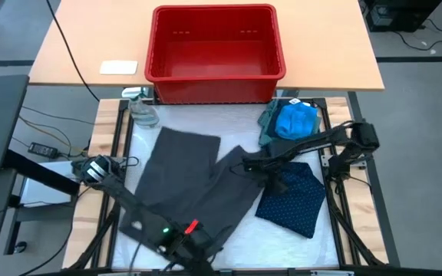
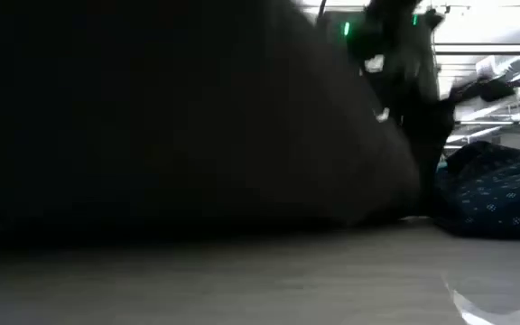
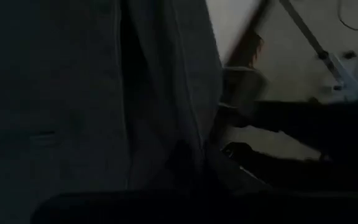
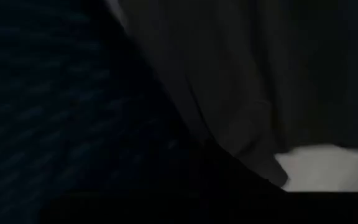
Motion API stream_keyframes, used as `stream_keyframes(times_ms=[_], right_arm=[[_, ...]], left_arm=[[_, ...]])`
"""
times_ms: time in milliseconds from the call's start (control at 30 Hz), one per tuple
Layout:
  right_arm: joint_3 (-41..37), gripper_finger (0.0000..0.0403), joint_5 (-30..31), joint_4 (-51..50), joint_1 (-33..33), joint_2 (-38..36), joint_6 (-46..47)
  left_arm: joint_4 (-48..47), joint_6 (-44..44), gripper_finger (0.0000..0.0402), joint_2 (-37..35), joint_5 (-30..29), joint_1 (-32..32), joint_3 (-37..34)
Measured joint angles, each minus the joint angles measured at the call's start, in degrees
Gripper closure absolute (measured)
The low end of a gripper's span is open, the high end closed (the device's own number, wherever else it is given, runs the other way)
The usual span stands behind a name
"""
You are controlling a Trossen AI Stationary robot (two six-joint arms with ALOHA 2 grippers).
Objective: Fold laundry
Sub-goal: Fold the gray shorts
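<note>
The large charcoal-grey garment point(image 1: 179, 172) lies spread down the middle of the white table top. My left gripper point(image 1: 198, 244) is shut on its near end at the table's near edge. My right gripper point(image 1: 250, 165) is shut at the garment's right edge, beside the navy dotted piece point(image 1: 294, 199), which lies flat at the right. At the far right a bright blue small piece point(image 1: 296, 121) rests on top of a grey-green shirt point(image 1: 269, 126). In the low view the grey garment point(image 2: 197, 117) rises as a dark wall in front of the camera. My left gripper holds the charcoal-grey garment at its near end point(image 1: 206, 234), slanting down from the table's left. The fingers themselves are hidden by cloth. The cloth hangs from the hold in long folds point(image 3: 185, 124), lifted at this end, while the far part stays on the table. My right gripper comes from above, pointing down, onto the grey garment's right edge point(image 1: 240, 162), close to the navy dotted piece. The gripper's own body hides the place of contact. Grey cloth point(image 4: 229, 81) shows right in front of the fingers and lies on the table.
A red plastic bin point(image 1: 215, 54) stands on the wooden table beyond the far edge, with a white card point(image 1: 119, 67) to its left. A clear bottle point(image 1: 142, 111) lies at the far left corner. Bare white table top point(image 1: 282, 245) shows at the near right.
</note>
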Motion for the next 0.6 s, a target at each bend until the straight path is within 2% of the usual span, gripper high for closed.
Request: stream_keyframes(times_ms=[100,200,300,400,533,600], right_arm=[[3.74,0.0395,-2.90,-6.66,0.56,-4.28,-3.58],[6.85,0.0396,-3.25,-5.54,0.48,-9.21,-5.43],[8.02,0.0398,-3.14,6.30,-0.50,-12.63,-7.16],[8.05,0.0399,-3.57,23.45,-2.04,-12.34,-7.72],[8.08,0.0400,-3.09,44.39,-4.36,-6.05,-6.99],[8.72,0.0400,-3.02,52.26,-5.40,-1.34,-7.30]], left_arm=[[-6.04,1.05,0.0394,-0.02,-1.20,-1.76,6.51],[-14.87,-3.09,0.0395,-0.07,-2.76,-3.63,12.06],[-21.51,-10.34,0.0395,-0.08,-6.09,-5.99,16.22],[-28.52,-20.83,0.0396,-0.11,-10.99,-8.92,18.73],[-39.16,-39.12,0.0396,-0.15,-14.25,-12.54,19.20],[-41.60,-40.08,0.0396,-0.15,-13.41,-13.21,19.18]])
